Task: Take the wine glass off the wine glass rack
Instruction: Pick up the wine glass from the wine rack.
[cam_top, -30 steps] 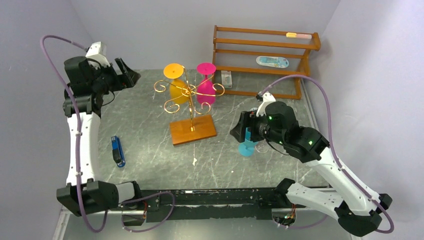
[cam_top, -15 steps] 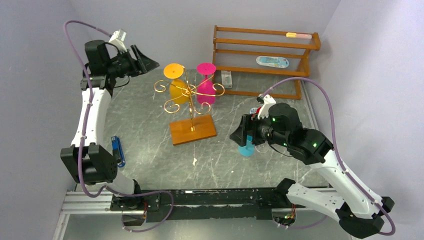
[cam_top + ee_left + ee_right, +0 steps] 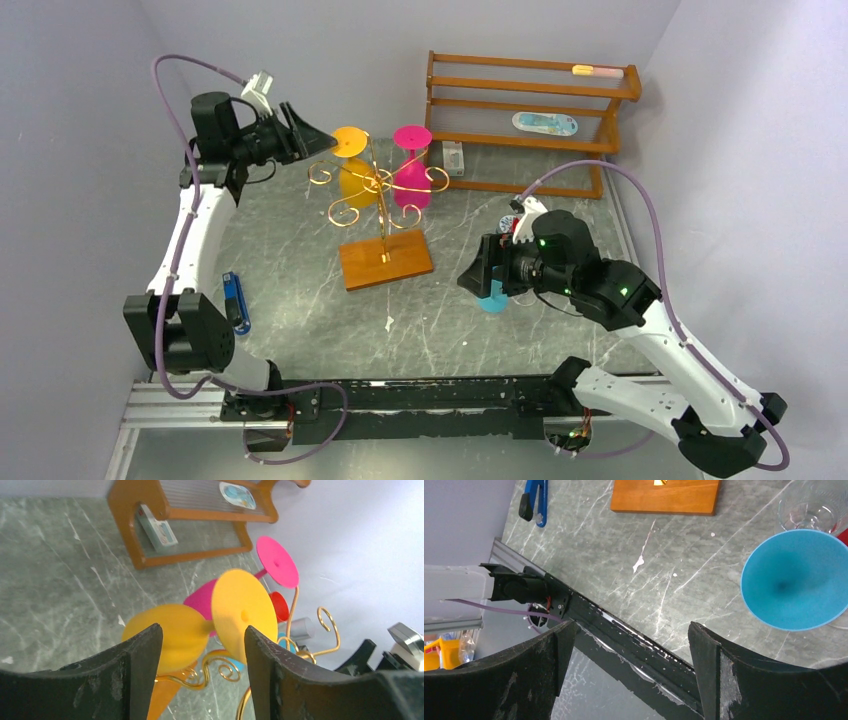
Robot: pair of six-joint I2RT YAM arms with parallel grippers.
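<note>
The wine glass rack (image 3: 385, 258), gold wire on a wooden base, stands mid-table. An orange wine glass (image 3: 349, 160) and a pink wine glass (image 3: 411, 165) hang on it upside down, feet up. My left gripper (image 3: 316, 143) is open, its tips just left of the orange foot. In the left wrist view the orange wine glass (image 3: 170, 630) lies just beyond the left gripper (image 3: 202, 637), its stem in line with the gap, and gold curls (image 3: 220, 667) show below. My right gripper (image 3: 474, 275) is open with nothing in it, beside a blue glass (image 3: 492, 300).
A brown slatted shelf (image 3: 530, 130) stands at the back right with small items on it. A blue tool (image 3: 236, 302) lies at the left. In the right wrist view a clear glass (image 3: 814, 505) stands next to the blue glass (image 3: 796, 577), and the rack base (image 3: 664, 495) shows.
My left arm has swung right from the left wall to the rack's orange glass, and its jaws have narrowed somewhat. The right arm has barely shifted.
</note>
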